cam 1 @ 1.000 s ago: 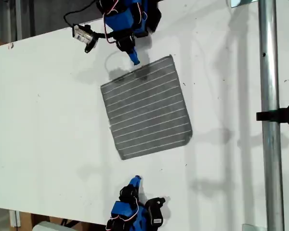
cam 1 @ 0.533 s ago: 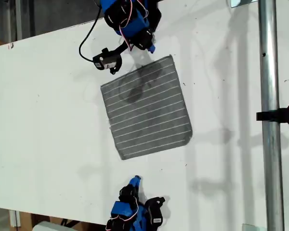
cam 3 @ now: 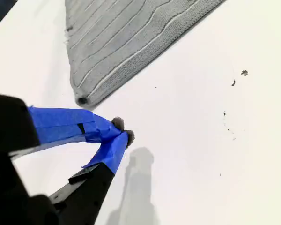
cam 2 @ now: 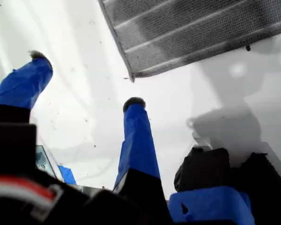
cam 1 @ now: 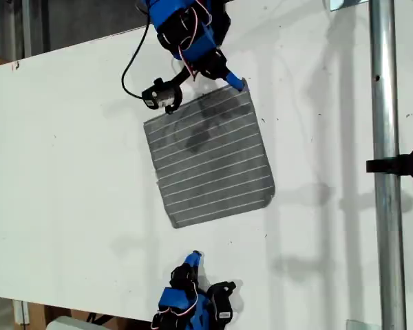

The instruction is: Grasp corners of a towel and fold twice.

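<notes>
The dark-grey striped towel (cam 1: 210, 155) lies flat on the white table (cam 1: 69, 172). My first gripper (cam 1: 228, 78) reaches in from the exterior view's top and sits at the towel's top right corner (cam 1: 244, 82). In the first wrist view this gripper (cam 2: 84, 79) is open, and the corner (cam 2: 131, 76) lies just beyond one fingertip (cam 2: 133, 103). My second gripper (cam 1: 193, 258) rests at the exterior view's bottom, a short way from the towel's bottom left corner (cam 1: 175, 223). In the second wrist view it (cam 3: 122, 131) is shut on nothing, close to that corner (cam 3: 82, 100).
A metal pole (cam 1: 382, 137) runs top to bottom along the exterior view's right, with a black clamp (cam 1: 406, 163) on it. The first arm's camera and its cable (cam 1: 162, 93) hang over the table just above the towel's top left corner.
The first arm swung toward the exterior view's right, from the towel's top edge near its left end to its top right corner. The second arm and the towel stayed still.
</notes>
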Available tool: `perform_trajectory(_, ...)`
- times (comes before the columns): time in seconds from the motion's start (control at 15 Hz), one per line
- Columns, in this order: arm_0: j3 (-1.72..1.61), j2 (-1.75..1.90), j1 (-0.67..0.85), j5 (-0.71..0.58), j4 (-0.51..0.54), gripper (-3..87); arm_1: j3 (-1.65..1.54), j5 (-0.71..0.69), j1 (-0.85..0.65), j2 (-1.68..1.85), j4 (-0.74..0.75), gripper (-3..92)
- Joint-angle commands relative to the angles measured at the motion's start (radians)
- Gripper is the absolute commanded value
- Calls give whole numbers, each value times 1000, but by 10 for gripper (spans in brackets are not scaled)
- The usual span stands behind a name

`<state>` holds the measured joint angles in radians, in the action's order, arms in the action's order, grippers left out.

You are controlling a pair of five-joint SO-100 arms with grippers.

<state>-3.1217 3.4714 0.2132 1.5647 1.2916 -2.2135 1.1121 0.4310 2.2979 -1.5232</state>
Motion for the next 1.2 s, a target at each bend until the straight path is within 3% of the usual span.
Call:
perform_trajectory(0.0, 5, 5, 6, 9, 3, -26, -6, -6, 18, -155, 89, 344)
perform_trajectory(0.33, 5, 5, 5, 14, 3, -27, -72, -5, -11, -419, 288, 313)
perform_trajectory(0.67, 5, 5, 5, 17, 3, -27, -287, -9, -69, -249, 449, 220)
perform_trajectory(1.13, 5, 5, 0, 25, 3, -28, -138, -23, 11, -601, 597, 148)
